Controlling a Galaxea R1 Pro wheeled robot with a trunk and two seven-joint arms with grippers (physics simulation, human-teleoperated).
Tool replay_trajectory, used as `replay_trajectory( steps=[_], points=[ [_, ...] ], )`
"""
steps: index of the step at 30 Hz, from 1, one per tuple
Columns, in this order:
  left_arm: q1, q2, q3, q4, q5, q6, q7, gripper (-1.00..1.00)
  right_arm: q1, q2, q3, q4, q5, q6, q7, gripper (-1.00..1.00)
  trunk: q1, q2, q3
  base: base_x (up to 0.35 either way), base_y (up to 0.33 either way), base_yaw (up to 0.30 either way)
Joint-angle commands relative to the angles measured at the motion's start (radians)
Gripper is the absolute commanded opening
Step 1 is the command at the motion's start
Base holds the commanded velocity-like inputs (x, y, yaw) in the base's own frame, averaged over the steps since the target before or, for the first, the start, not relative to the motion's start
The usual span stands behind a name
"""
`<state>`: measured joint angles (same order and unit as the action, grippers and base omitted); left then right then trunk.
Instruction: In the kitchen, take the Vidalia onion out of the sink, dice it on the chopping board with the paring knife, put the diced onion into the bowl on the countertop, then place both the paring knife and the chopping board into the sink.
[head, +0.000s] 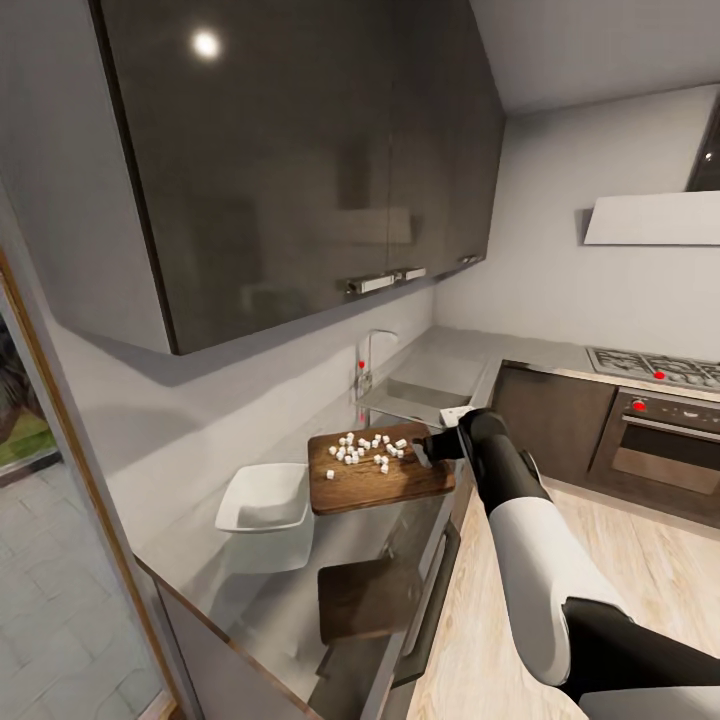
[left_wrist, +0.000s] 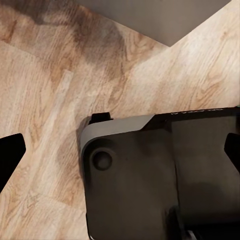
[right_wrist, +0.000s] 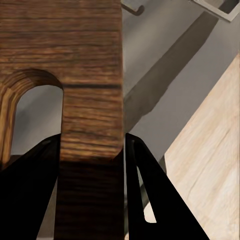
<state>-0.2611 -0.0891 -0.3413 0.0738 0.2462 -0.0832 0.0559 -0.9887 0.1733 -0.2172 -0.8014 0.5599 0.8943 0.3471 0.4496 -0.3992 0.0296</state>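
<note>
In the head view the chopping board is seen lifted above the table, held at its right edge by the right gripper. Its dark reflection or shadow is seen on the glossy grey surface below it. Many small white pieces of diced onion lie scattered on the upper part of the board. The white bowl stands on the table just to the left of the board, and its near corner is close to the board's left edge.

Behind the board, toward the corner of the room, the sink is set into the table, with the chrome tap and its red dot at the back. Farther right, a hob and an oven are seen.

In the right wrist view the two black fingers are closed on the wooden board, one on each side of its handle part beside a rounded cut-out. The grey table and the wooden floor are seen beyond.

In the left wrist view the dark tips of the left gripper are seen at both side edges of the picture, wide apart, with nothing between them. Below it the robot's base and the wooden floor are seen.
</note>
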Motion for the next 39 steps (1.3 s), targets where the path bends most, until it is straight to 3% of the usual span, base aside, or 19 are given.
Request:
replay_trajectory(
  steps=[1, 24, 30, 39],
  points=[
    [-0.001, -0.001, -0.008, 0.004, 0.008, -0.007, 0.001, 1.00, -0.001, 0.001, -0.003, -0.001, 0.009, 0.002, 0.009, -1.00, 0.000, -0.001, 0.000, 0.000, 0.000, 0.000],
    [-0.001, -0.004, -0.008, 0.004, 0.007, -0.008, -0.001, 1.00, -0.009, 0.001, 0.085, 0.022, 0.006, 0.003, -0.042, -1.00, 0.000, -0.001, 0.000, 0.000, 0.000, 0.000],
    [-0.001, -0.003, -0.008, 0.003, 0.007, -0.009, -0.001, 1.00, -0.011, 0.001, 0.090, 0.022, 0.005, 0.003, -0.043, -1.00, 0.000, -0.001, 0.000, 0.000, 0.018, 0.000],
    [-0.001, -0.003, -0.008, 0.003, 0.007, -0.009, -0.001, 1.00, -0.011, 0.001, 0.090, 0.022, -0.006, 0.003, -0.043, -1.00, 0.000, -0.001, 0.000, 0.049, 0.241, 0.000]
  ],
)
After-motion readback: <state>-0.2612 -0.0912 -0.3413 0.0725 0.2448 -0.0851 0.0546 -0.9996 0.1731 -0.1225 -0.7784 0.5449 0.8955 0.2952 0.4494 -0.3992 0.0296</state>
